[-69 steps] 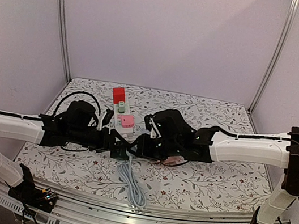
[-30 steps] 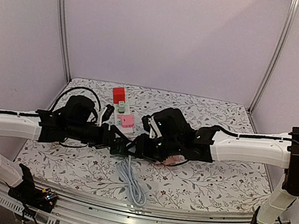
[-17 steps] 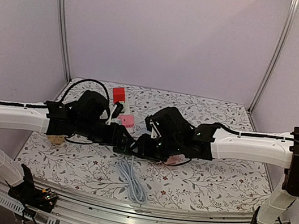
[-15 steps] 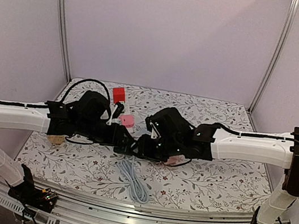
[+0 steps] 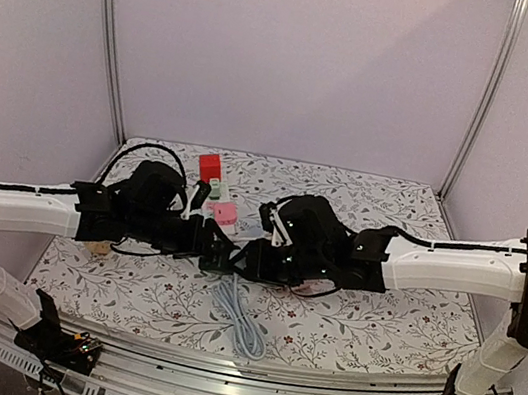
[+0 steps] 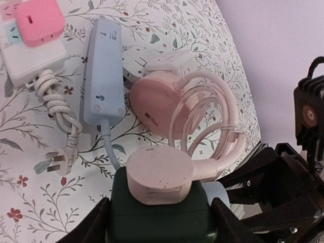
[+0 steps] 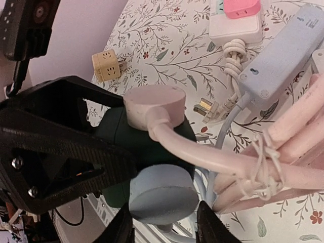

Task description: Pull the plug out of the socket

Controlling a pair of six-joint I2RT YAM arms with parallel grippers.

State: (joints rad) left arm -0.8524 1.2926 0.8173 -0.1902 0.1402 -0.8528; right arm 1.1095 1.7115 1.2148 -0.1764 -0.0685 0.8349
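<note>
Smooth matt plastic plug (image 7: 162,195) and socket (image 6: 157,220)

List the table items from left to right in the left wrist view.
Pink adapter → blue strip → pink case → pink cable. The white cord overlaps the adapter, so it is left out.

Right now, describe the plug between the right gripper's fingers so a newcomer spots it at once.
At the middle of the floral table, both arms meet at a dark green socket cube in the left gripper. The round pale blue plug sits in the right gripper; its neighbour on the cube is a pink plug with a pink cable.
</note>
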